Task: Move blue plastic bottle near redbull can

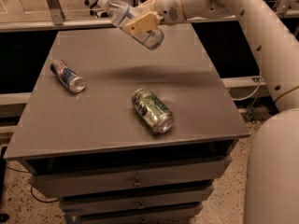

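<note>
Overhead, gripper (141, 23) at top centre, fingers pinching blue plastic bottle (119, 13) mid-body, tilted above table (107, 129), cap toward upper left. At left lies redbull can (67, 75), green can (152, 110) at centre. Label writing unreadable.

On table (112, 129): redbull can (68, 75) lying at left, green can (152, 110) lying well apart to its right, nearer front edge; above rear centre, gripper (142, 22) clasped around tilted blue plastic bottle (117, 12), held aloft; below tabletop, drawers (135, 183) stacked.
</note>
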